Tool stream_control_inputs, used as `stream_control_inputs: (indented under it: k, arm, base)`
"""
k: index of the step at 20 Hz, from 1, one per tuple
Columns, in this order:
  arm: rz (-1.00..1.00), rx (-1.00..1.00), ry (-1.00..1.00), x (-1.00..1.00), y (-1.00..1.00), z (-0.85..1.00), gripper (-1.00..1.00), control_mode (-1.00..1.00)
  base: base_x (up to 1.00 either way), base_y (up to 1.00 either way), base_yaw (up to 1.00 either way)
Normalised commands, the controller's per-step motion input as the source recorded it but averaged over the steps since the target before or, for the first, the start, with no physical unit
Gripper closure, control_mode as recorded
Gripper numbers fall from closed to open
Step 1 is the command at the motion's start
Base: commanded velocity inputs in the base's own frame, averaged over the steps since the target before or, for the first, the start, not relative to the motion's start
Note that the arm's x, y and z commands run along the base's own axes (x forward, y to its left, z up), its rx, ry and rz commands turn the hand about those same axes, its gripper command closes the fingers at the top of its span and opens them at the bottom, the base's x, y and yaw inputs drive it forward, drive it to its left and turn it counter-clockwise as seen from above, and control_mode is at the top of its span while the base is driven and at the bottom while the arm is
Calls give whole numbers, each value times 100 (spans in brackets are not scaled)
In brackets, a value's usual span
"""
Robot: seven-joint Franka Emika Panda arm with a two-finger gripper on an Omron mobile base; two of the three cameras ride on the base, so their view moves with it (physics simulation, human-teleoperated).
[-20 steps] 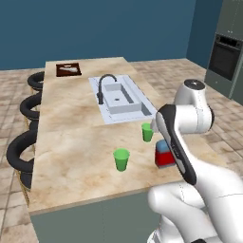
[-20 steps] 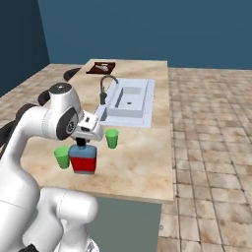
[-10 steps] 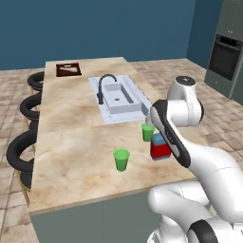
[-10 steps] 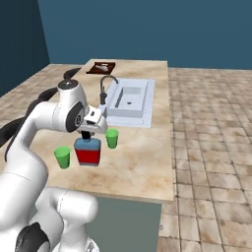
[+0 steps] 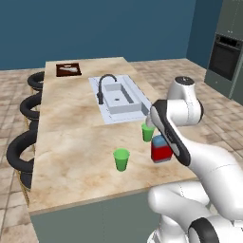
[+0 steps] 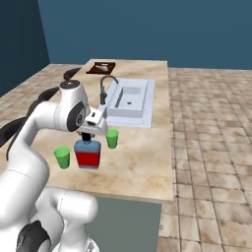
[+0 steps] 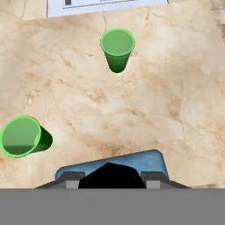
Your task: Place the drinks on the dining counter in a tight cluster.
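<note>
blue bottle held by the gripper above the counter beside two green cups

a long counter with a beige marble top is seen from above, with black stools lined along its left side. a white sink with a black curved faucet is set into the top, and a dark tray lies at the far end. near the front right edge a squat blue bottle with a red label is held upright by the gripper, partly covered by the white arm. one green cup is placed just beside it toward the sink; another green cup is set apart to its left.
</note>
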Motion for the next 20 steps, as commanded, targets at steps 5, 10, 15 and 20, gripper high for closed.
stream_control_inputs:
  k: [5, 10, 15, 20]
  arm:
    - [0, 0, 0, -20, 0, -18, 100, -100]
    - [0, 0, -5, 2, 12, -37, 100, -100]
    - [-5, 0, -5, 15, 3, -3, 100, -100]
    - [-5, 0, 0, 15, 1, 0, 100, -100]
  base:
    - [0, 0, 0]
    - [0, 0, 0]
    - [0, 0, 0]
    - [0, 0, 0]
